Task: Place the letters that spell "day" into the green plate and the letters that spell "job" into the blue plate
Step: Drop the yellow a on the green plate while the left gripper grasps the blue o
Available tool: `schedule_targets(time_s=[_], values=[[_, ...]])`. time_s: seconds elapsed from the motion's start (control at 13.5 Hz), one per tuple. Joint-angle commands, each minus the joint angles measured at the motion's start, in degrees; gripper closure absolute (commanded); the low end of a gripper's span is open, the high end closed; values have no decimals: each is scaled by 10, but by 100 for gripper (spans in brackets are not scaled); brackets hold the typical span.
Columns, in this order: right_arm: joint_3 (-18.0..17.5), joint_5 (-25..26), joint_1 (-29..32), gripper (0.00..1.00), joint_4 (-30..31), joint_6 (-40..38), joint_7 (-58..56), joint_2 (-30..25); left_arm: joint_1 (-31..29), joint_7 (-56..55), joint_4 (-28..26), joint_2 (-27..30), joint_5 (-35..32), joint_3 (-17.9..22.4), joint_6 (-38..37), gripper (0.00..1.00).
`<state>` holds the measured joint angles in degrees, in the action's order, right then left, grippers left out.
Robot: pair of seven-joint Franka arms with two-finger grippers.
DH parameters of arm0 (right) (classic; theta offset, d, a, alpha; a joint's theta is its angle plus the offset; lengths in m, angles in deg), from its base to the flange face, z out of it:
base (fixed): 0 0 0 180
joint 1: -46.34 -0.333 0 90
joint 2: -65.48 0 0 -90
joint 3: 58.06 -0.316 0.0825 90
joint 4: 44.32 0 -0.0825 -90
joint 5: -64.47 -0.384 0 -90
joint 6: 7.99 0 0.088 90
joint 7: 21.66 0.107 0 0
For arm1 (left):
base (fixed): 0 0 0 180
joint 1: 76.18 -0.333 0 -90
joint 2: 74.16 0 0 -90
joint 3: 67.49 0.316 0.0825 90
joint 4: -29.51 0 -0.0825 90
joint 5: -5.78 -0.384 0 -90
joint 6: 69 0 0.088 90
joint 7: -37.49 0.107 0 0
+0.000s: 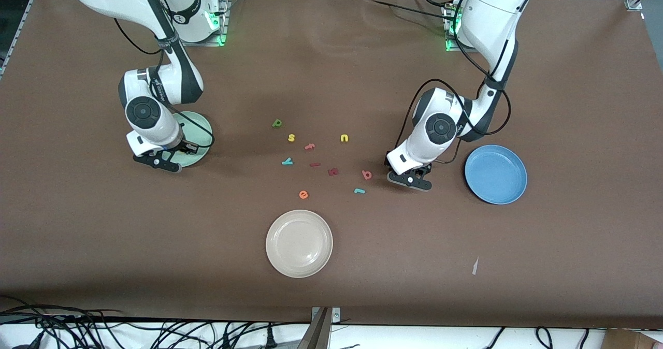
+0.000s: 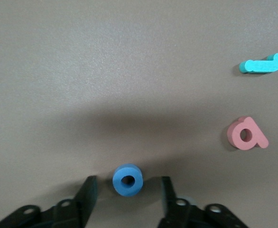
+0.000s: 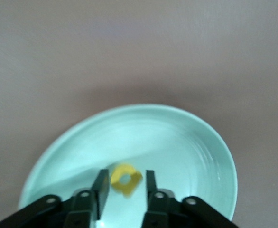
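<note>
My left gripper [image 2: 128,191] is low over the table beside the blue plate [image 1: 495,174], open, with the blue "o" [image 2: 128,179] lying between its fingers and a gap on each side. The pinkish-red "b" [image 2: 246,134] and the teal "j" [image 2: 261,64] lie close by. My right gripper [image 3: 125,186] hangs open over the green plate [image 3: 186,137], with the yellow "d" [image 3: 125,179] loose between its fingers. The dark green "a" [image 1: 277,123] and the teal "y" [image 1: 287,161] lie mid-table.
A cream-white plate [image 1: 299,243] sits nearer the front camera than the letters. A yellow "s" [image 1: 291,137], yellow "u" [image 1: 344,138], pink "f" [image 1: 310,146], orange "e" [image 1: 303,194] and two dark red letters [image 1: 333,171] are scattered mid-table.
</note>
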<state>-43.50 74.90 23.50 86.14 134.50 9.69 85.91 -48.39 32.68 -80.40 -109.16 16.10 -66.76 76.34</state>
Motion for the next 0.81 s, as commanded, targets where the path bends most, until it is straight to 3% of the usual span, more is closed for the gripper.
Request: schedule_targets(time_s=[0.0,0.15,0.37,0.44,0.59,0.74], values=[[1,-10,-6,0,21,9,-11,-29,10,4,-4,0,18,8,9,43],[-17,-11,-8,0,3,-5,-5,-44,10,4,-3,0,19,8,9,46],[-85,-24,-11,0,-87,-56,-3,-34,10,4,-2,-3,19,8,9,67],[-100,-53,-13,0,-136,-83,9,-16,11,4,0,-4,19,8,9,72],[-122,-112,-15,0,-240,-141,65,38,11,4,0,-6,19,8,9,72],[-131,-119,-32,0,-309,-155,135,89,11,5,1,-5,17,8,9,82]])
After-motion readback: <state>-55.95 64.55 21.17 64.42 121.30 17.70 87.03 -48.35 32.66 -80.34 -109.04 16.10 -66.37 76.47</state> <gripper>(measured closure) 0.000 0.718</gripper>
